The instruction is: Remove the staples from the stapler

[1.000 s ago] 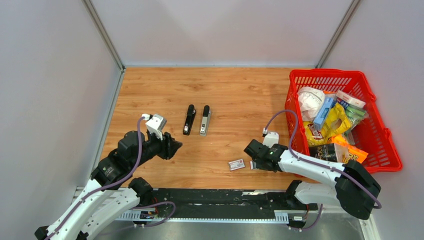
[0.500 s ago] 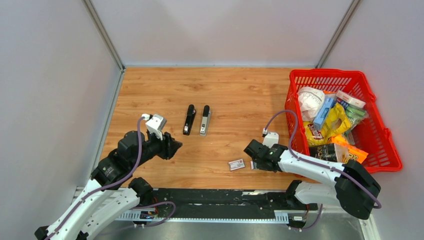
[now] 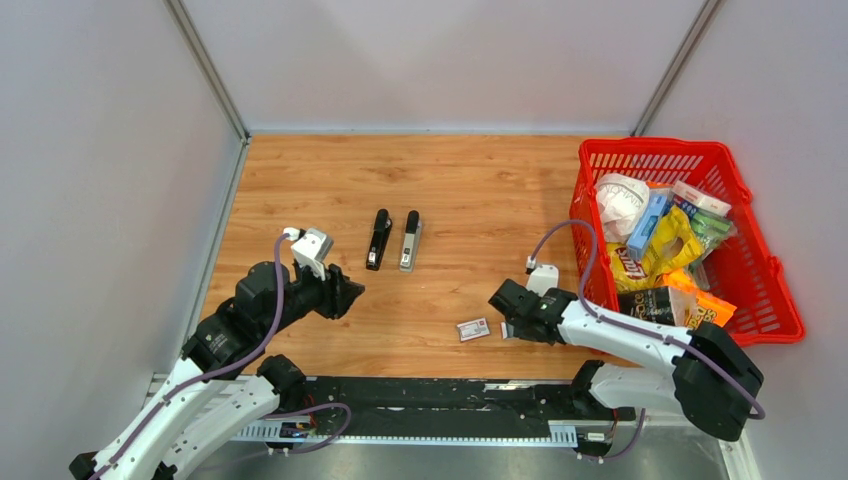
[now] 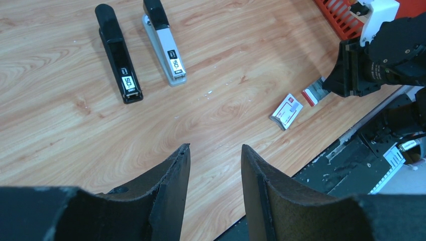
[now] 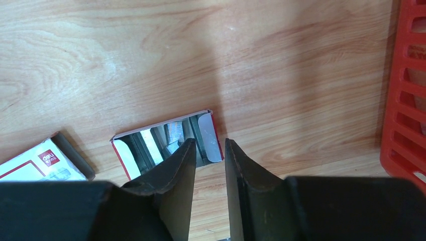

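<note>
The right gripper (image 5: 208,144), fingers slightly apart and empty, is hovering over an open red-edged tray (image 5: 119,149) where the ribbed silvery staples (image 5: 175,131) are lying, while the left gripper (image 4: 215,148) is hanging open, well apart from the black stapler (image 4: 119,55) and grey stapler (image 4: 165,45) on the bench (image 3: 480,190).
</note>
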You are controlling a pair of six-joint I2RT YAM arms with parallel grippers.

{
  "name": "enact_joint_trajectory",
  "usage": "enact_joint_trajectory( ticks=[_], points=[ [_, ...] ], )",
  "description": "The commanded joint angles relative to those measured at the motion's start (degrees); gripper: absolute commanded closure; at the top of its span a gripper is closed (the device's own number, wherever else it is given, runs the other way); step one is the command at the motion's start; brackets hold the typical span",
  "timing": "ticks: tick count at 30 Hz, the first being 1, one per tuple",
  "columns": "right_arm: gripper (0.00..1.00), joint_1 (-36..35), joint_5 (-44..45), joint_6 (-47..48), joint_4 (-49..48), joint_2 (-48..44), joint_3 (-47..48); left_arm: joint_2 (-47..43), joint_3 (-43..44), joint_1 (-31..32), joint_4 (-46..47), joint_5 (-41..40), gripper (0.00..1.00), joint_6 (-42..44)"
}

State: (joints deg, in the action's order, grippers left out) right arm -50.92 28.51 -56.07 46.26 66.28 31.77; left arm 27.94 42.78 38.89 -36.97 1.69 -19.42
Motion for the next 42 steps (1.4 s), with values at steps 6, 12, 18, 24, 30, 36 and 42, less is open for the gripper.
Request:
enact_joint_trajectory(
  ticks=[6, 12, 18, 24, 30, 36, 42],
  points=[
    [0.68, 0.03, 4.36, -1.49, 3.31, -3.88, 1.28, -0.17, -0.25, 0.04, 2.17, 0.77, 0.50, -0.62],
    [0.68, 0.03, 4.97, -2.02, 3.66, -3.36, 1.19, -0.17, -0.16, 0.04, 1.99, 0.77, 0.50, -0.53],
    [0.68, -0.06, 4.89, -1.76, 2.61, -2.65, 1.36, -0.43, -0.25, 0.04, 1.90, 0.77, 0.50, -0.62],
    [0.68, 0.03, 4.89, -1.49, 1.82, -1.77, 1.37, -0.52, -0.25, 0.04, 1.73, 0.59, 0.50, -0.62],
    [0.69, 0.03, 4.71, -1.06, 0.67, -0.54, 1.10, -0.61, -0.25, 0.04, 1.64, 0.50, 0.50, -0.62],
    [0.70, 0.03, 4.53, -0.79, -0.55, -0.01, 0.93, -0.61, -0.25, 0.04, 1.55, 0.50, 0.50, -0.71],
    [0.71, 0.03, 4.01, -0.70, -1.61, 0.78, 0.58, -0.61, -0.33, 0.04, 1.55, 0.50, 0.50, -0.71]
  ],
)
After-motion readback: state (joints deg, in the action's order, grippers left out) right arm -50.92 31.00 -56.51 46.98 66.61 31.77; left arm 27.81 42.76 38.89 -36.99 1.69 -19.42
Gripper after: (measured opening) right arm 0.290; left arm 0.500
